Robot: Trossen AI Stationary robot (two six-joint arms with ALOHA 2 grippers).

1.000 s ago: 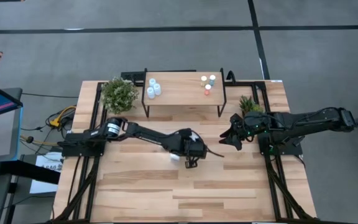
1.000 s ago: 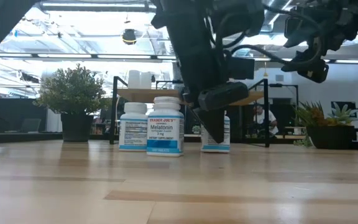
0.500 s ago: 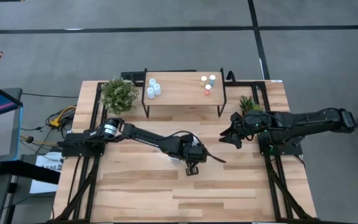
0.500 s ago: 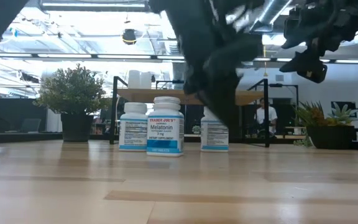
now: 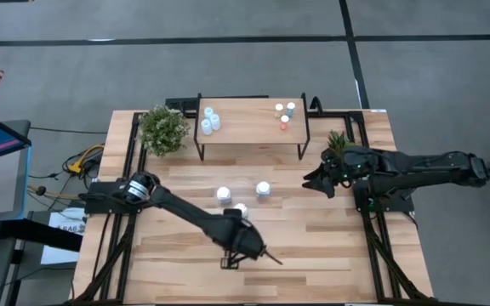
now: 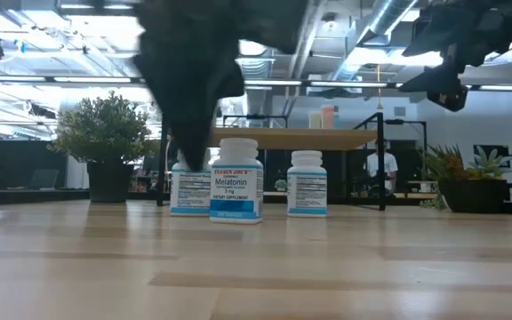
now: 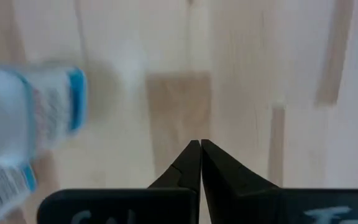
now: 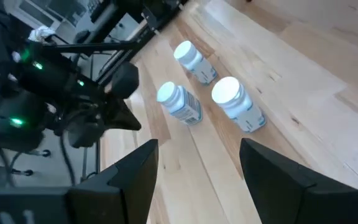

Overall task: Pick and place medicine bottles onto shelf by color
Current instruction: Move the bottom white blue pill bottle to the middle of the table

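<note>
- The left gripper [image 5: 235,253] hangs over bare planks with its jaws pressed together and nothing between them; the three chunky white plastic medicine bottles [image 5: 240,209] stand just behind it, so a reach back with the jaws unopened would likely knock one over

- The right gripper [image 5: 316,180] waits over the table top, jaws spread wide and empty, the white bottles well ahead of them

- The low light-wood shelf on a black frame [image 5: 251,123] carries pale-blue translucent bottles [image 5: 209,121] and tiny coloured white-capped bottles [image 5: 284,114]; a careless placing between them could topple either group
</note>
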